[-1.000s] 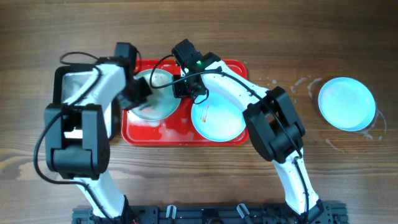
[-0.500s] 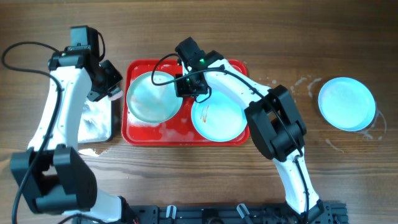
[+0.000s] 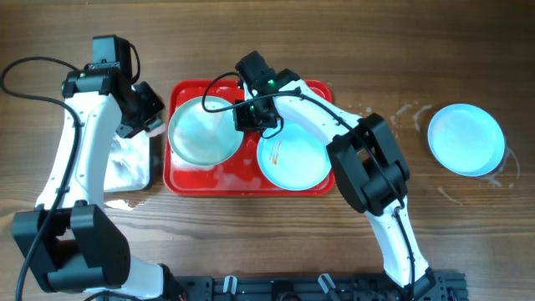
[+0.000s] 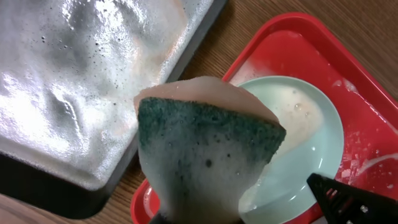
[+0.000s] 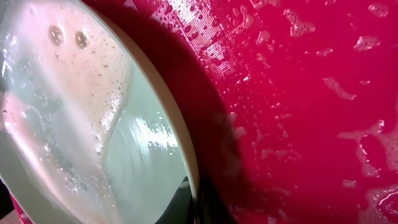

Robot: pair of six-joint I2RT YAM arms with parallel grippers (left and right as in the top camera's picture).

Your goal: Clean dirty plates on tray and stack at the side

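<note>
1. Overhead view: we see the red tray [image 3: 244, 180] at mid-table with two light-cyan plates on it. The soapy plate [image 3: 199, 130] is at its left end. The smeared plate [image 3: 292, 160], streaked orange-red, is at its right end.
2. A third plate [image 3: 466, 139] sits well apart on the wood to the right.
3. We judge the step in hand to be lifting the soapy plate away. To do it well, the rim needs a firm hold, since wet glaze may slip.
4. The right gripper [image 3: 249, 117] is closed on the soapy plate's right rim, and the plate appears tipped up off the tray floor.
5. The left gripper [image 3: 149, 119] is clamped around the foamy sponge, green side showing. It hangs above the metal tray [image 4: 74, 74] of sudsy water, just beside the red tray.
</note>
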